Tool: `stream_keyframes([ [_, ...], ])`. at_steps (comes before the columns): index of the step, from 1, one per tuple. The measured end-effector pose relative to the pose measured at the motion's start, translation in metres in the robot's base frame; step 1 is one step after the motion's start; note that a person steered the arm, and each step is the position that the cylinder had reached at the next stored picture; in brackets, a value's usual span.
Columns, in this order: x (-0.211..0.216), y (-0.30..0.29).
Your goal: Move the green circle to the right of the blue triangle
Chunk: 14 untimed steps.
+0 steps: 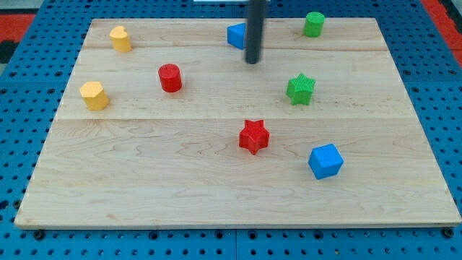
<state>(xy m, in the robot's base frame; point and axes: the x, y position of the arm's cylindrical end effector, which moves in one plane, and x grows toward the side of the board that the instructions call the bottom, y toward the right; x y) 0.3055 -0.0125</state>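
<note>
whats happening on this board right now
A single arm ending in a dark rod is working a wooden board of coloured blocks. My tip is moving fast just right of the blue triangle, partly hiding it. The green circle sits untouched near the view's top right, well apart from my tip, so the push hasn't begun.

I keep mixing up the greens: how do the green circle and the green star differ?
The green circle is a smooth round block at the view's top edge; the green star is pointed and ridged, lower, near mid-board. The circle lies at the view's right of my tip, higher up; the star lower right. Both are the same green.
</note>
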Motion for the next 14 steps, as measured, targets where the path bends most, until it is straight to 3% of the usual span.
stream_keyframes([
  [1,0.001,-0.082],
  [2,0.003,-0.063],
  [3,0.03,0.038],
  [4,0.022,0.141],
  [5,-0.02,0.205],
  [6,-0.102,0.22],
  [8,-0.114,0.218],
  [9,-0.114,0.186],
  [10,-0.114,0.105],
  [12,-0.099,0.054],
  [13,-0.085,0.048],
  [14,-0.054,0.092],
])
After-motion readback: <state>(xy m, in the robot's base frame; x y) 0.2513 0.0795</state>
